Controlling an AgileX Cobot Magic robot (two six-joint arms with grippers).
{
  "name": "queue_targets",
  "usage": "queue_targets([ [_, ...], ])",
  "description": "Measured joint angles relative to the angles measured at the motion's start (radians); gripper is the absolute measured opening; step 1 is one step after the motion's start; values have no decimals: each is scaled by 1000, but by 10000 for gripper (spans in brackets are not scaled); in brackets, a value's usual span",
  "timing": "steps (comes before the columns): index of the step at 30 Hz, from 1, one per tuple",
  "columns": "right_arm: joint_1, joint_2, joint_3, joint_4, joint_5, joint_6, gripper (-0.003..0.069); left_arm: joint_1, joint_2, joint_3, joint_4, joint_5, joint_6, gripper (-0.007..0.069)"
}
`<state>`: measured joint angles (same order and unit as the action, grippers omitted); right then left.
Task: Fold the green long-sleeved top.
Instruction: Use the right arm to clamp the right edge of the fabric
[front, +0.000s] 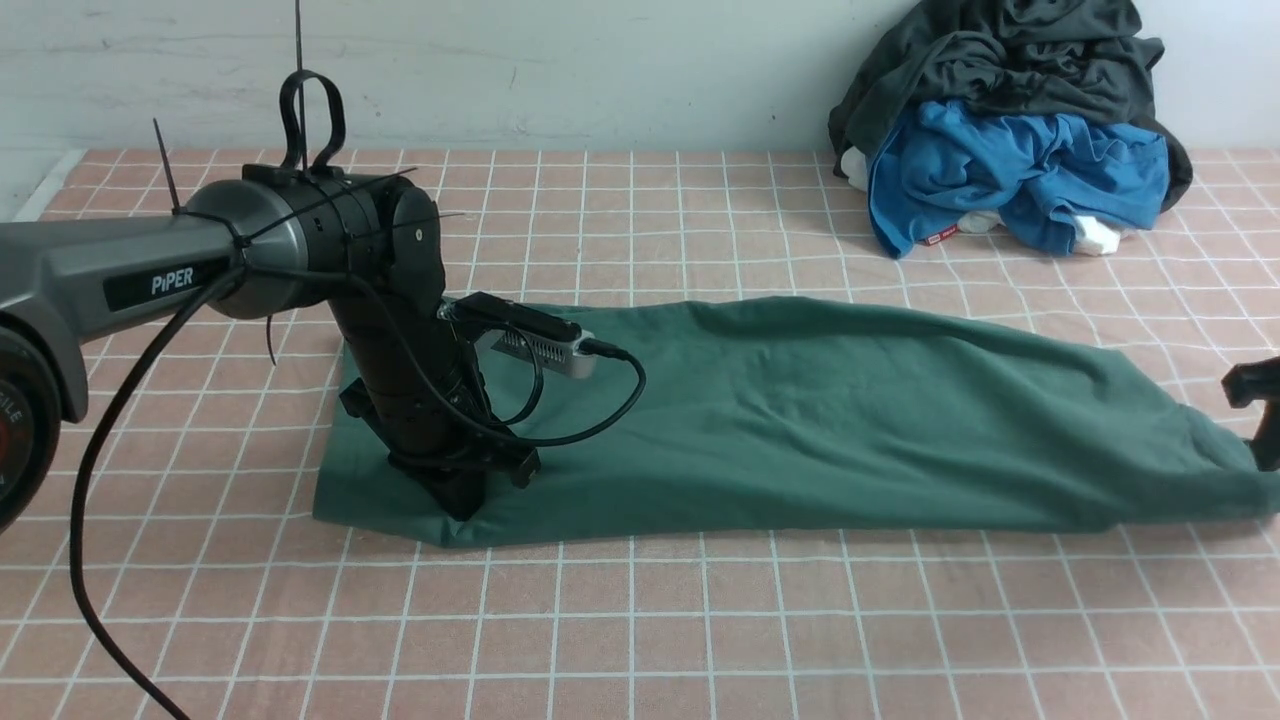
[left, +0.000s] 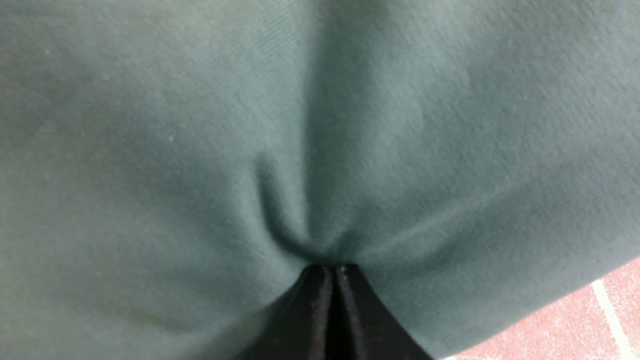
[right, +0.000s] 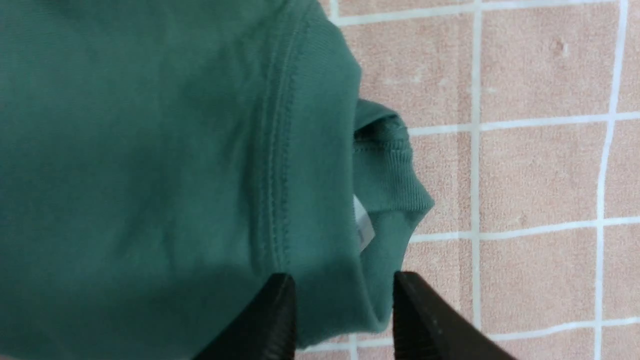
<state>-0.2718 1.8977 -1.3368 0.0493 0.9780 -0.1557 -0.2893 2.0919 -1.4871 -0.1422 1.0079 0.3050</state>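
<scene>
The green long-sleeved top (front: 800, 420) lies folded into a long band across the pink checked table. Its sleeves and chest print are hidden. My left gripper (front: 462, 505) stands on its left end, near the front edge, shut and pressing on the green cloth (left: 320, 200). My right gripper (front: 1262, 425) shows only partly at the frame's right edge, at the top's right end. In the right wrist view it (right: 342, 300) is open, its two fingers straddling the top's ribbed collar edge (right: 385, 175), where a white label shows.
A heap of a dark charcoal-grey garment (front: 1000, 60) and a bright blue garment (front: 1010, 170) lies at the back right by the wall. My left arm's black cable (front: 590, 420) loops over the top's left part.
</scene>
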Motion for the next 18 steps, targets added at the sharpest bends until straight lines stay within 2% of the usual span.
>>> queue_targets([
  [1,-2,5,0,1,-5,2,314,0,0,0,0,0,0,-3],
  [2,-8,22,0,2,-22,14,384,0,0,0,-1,1,1,-3],
  [6,-9,72,0,15,-64,40,573,0,0,0,-1,1,8,-3],
  [7,-9,77,0,16,-65,40,580,0,0,0,-1,1,8,-3],
  [8,-9,102,0,27,-74,43,631,0,0,0,-1,1,8,-3],
  [9,-9,115,0,28,-76,46,648,0,0,0,-1,1,8,-3],
  [14,-8,132,-5,34,-80,46,645,0,0,0,-1,1,8,-3],
  [15,-7,132,-5,34,-80,46,631,0,0,0,-1,1,8,-3],
  [18,8,130,-5,34,-82,46,527,0,0,0,-1,1,8,-3],
])
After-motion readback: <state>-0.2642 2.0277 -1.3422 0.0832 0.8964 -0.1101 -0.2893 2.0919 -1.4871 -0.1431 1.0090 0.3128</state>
